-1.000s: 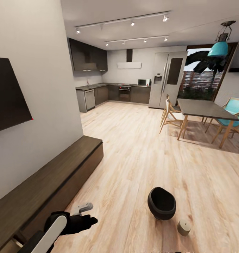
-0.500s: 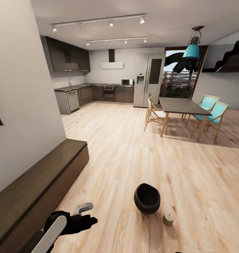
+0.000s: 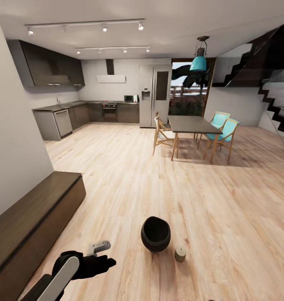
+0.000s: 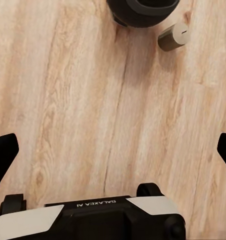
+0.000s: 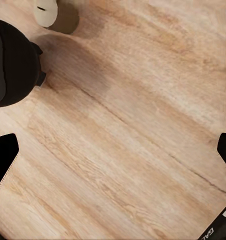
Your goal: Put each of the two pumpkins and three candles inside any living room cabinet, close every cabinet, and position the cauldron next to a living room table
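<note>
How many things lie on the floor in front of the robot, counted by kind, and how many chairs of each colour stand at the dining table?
Cauldron: 1
Candle: 1
Turquoise chairs: 2
Pale wooden chairs: 2
Total: 6

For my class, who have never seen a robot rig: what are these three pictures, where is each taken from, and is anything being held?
All are simulator renders from a wheeled two-armed robot. The wide picture comes from its head camera: the left end effector, a black cauldron and a candle on the wooden floor, a dark cabinet along the wall, a dining table beyond. The others look down from wrist cameras; black fingertips at the edges stand wide apart, so both end effectors are open and hold nothing.
</note>
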Robot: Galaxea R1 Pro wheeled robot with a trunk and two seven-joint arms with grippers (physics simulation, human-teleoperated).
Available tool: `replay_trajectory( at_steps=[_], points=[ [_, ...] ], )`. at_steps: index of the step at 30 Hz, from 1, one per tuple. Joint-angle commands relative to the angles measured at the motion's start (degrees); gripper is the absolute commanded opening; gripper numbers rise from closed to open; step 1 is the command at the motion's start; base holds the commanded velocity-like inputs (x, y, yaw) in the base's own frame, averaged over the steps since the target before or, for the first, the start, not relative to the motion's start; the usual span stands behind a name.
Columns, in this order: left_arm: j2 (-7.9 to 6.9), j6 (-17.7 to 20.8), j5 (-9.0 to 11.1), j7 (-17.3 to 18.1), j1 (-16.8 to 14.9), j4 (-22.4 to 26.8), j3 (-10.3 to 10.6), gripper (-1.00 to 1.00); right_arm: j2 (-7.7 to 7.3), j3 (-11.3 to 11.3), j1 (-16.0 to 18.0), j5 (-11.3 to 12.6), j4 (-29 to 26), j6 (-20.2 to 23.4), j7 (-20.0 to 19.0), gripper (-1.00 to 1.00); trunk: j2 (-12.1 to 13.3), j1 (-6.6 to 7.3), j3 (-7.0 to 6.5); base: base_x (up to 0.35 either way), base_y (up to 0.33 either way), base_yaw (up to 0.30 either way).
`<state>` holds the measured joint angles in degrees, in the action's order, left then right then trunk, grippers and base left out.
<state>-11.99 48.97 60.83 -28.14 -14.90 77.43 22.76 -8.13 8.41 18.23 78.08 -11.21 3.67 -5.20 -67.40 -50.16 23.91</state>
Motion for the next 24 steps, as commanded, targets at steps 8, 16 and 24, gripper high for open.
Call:
replay_trajectory(
  at_steps=[8, 16, 24],
  points=[
    [-0.05, 0.0, 0.6, -0.6, 0.0, 0.0, 0.0, 1.00, -0.08, 0.1, 0.1, 0.9, 0.0, 0.5, -0.2, 1.00, 0.0, 0.00, -0.13, 0.000, -0.002, -0.281],
    [-0.05, 0.0, 0.6, -0.6, 0.0, 0.0, -0.1, 1.00, -0.13, -0.2, 0.1, 1.2, 0.1, 0.9, 0.0, 1.00, 0.0, 0.00, -0.25, 0.000, 0.000, -0.279],
    [-0.05, 0.0, 0.6, -0.6, 0.0, 0.0, -0.2, 1.00, -0.26, -0.2, 0.1, 1.2, 0.4, 1.0, 0.0, 1.00, 0.0, 0.00, 0.27, 0.000, 0.000, -0.134]
  ],
)
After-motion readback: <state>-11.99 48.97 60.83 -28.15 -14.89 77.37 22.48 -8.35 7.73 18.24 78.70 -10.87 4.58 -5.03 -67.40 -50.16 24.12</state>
